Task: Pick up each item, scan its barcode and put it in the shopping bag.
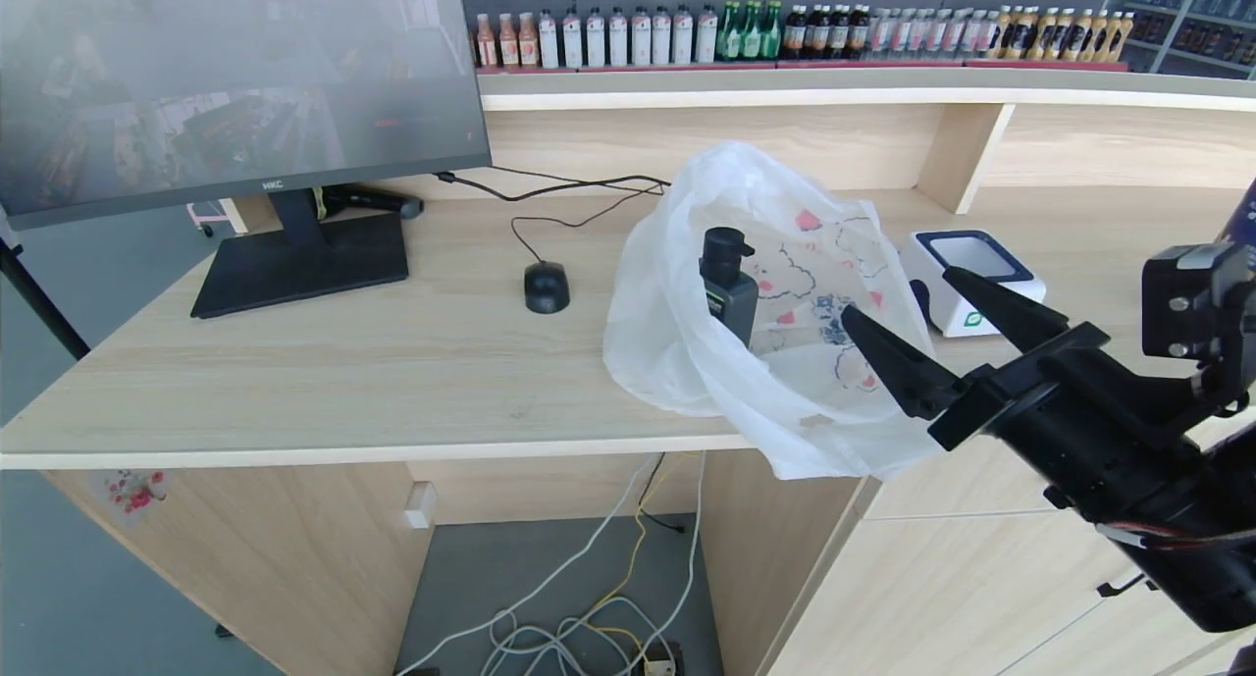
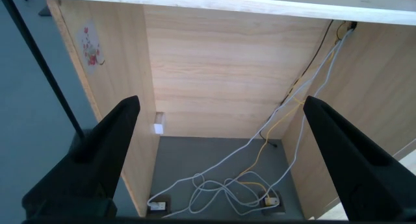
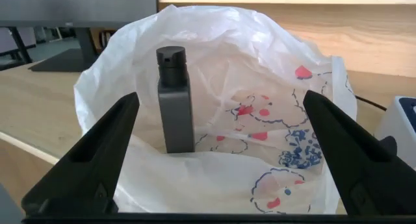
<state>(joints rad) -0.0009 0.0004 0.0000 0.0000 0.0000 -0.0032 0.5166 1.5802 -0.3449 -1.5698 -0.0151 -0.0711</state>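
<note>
Shop checkout: light wood desk, monitor at the robot's left, mouse mid-desk, shelf of bottles behind. The white shopping bag slumps over the desk's front edge with its mouth facing the robot. The barcode scanner sits just beside it on the right.

A dark pump bottle stands upright inside the bag, on the left side. Right hand is released and empty, its fingers spread wide just in front of the bag mouth, apart from the bottle. Left hand is also released and empty, low in front of the desk, facing the cables on the floor under it.

Judgement: this item looks bagged, so the step is clearing out. Pull the right hand straight back along its own axis and keep the fingers spread so the thin film isn't pinched. Watch the lower fingertip, which is close to the bag's draped lip; a snag could drag the bag off the edge. The bottle is tall with a narrow base, so a tug on the film may tip it. Another item, purple-blue, is partly seen on the desk at the far right.
</note>
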